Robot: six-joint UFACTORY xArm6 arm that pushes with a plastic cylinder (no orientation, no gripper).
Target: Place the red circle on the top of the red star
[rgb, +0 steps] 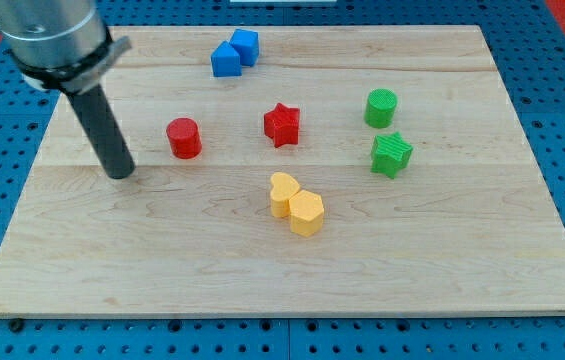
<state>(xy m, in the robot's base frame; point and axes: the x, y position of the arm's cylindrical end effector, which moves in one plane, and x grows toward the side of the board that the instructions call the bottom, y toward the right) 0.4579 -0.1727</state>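
While my tip (pixel 120 172) rests on the wooden board (pixel 442 270), the red circle (pixel 183 137) sits just right, apart; the red star (pixel 282 124) farther right. No claw exists.

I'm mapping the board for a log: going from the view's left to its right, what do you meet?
My tip → red circle → the two blue blocks → red star → yellow pair. The green circle and green star come last, overlapping in left-right position.
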